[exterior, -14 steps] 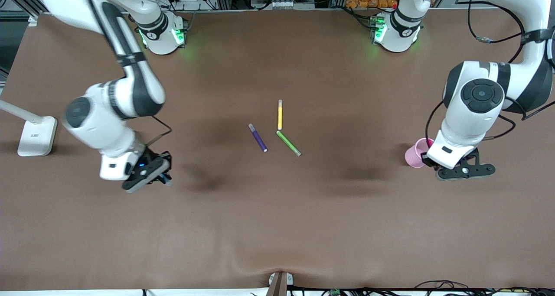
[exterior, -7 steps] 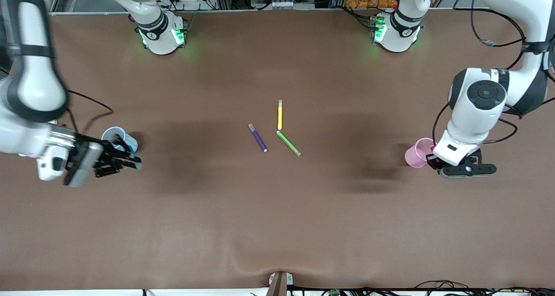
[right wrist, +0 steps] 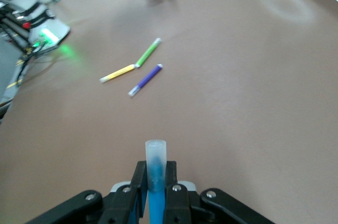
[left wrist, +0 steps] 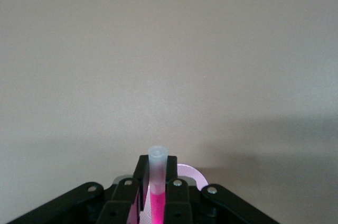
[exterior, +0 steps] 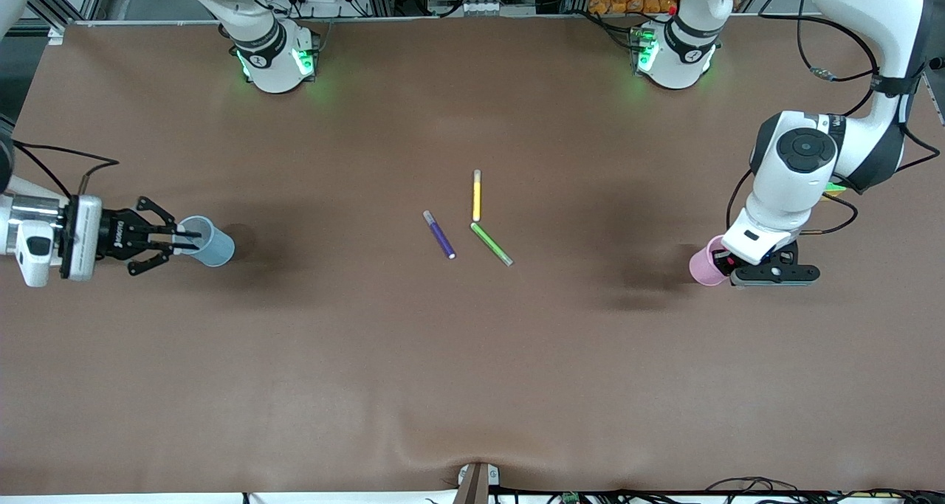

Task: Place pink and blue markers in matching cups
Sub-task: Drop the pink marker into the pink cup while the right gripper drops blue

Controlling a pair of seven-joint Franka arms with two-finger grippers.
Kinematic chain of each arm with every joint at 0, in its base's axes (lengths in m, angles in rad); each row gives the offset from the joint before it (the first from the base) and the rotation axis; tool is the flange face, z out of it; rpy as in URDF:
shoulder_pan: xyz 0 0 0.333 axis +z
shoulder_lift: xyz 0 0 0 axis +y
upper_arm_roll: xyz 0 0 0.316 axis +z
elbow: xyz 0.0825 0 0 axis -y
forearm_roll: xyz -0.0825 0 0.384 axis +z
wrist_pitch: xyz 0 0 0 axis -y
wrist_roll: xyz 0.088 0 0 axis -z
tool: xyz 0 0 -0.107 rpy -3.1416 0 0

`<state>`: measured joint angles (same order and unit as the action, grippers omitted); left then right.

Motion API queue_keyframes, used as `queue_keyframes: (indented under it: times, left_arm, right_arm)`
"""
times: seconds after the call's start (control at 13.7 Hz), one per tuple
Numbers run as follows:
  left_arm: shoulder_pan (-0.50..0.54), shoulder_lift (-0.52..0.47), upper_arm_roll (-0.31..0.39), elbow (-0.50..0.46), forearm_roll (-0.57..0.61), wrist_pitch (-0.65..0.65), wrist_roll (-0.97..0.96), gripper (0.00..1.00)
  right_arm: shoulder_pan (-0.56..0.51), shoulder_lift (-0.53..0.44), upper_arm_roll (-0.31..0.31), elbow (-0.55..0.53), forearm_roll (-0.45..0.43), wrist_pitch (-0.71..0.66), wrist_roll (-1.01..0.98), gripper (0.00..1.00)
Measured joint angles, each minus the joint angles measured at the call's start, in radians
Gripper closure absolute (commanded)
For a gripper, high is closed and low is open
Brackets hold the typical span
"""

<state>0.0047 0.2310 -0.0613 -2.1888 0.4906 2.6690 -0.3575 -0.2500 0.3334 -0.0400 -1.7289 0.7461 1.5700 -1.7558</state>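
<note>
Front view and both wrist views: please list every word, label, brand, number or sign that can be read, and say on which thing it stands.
Right gripper, at the blue cup: white lettering on its black body, too small to read.
Two arm bases: a small dark mark on each, not legible.
Left gripper, beside the pink cup: no text visible.
Pink marker, blue marker, purple pen, yellow pen, green pen: no readable print.

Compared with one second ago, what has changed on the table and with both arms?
The right gripper, shut on the blue marker, swung toward its table end to the blue cup. The left gripper, holding the pink marker, shifted slightly by the pink cup. The purple, yellow and green pens stayed.
</note>
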Motion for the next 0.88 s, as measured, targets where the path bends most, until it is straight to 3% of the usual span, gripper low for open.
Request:
queue_keyframes:
  times: [0.07,0.15,0.22,0.29,0.73,0.88]
  left_arm:
    - [0.005,0.000,0.000,-0.004,0.006,0.004,0.000,1.00]
    - [0.010,0.000,0.000,-0.010,0.010,0.016,0.000,0.87]
    - [0.014,0.000,0.000,-0.016,0.012,0.027,0.000,0.29]
    - [0.016,0.000,0.000,-0.019,0.013,0.033,0.000,0.00]
    - [0.017,0.001,0.000,0.004,0.014,0.041,0.000,0.00]
    - [0.017,0.001,-0.001,0.021,0.014,0.041,0.000,0.00]
  right_arm:
    - [-0.023,0.010,0.000,-0.003,0.000,-0.035,-0.041,1.00]
    - [-0.044,0.026,0.000,-0.010,0.000,-0.068,-0.067,1.00]
    - [-0.063,0.046,0.000,-0.015,0.000,-0.096,-0.082,1.00]
    - [-0.078,0.070,0.000,-0.019,0.000,-0.110,-0.095,1.00]
    - [-0.112,0.204,0.000,-0.021,0.001,-0.105,-0.189,1.00]
    - [-0.112,0.206,0.000,-0.018,0.001,-0.085,-0.193,0.45]
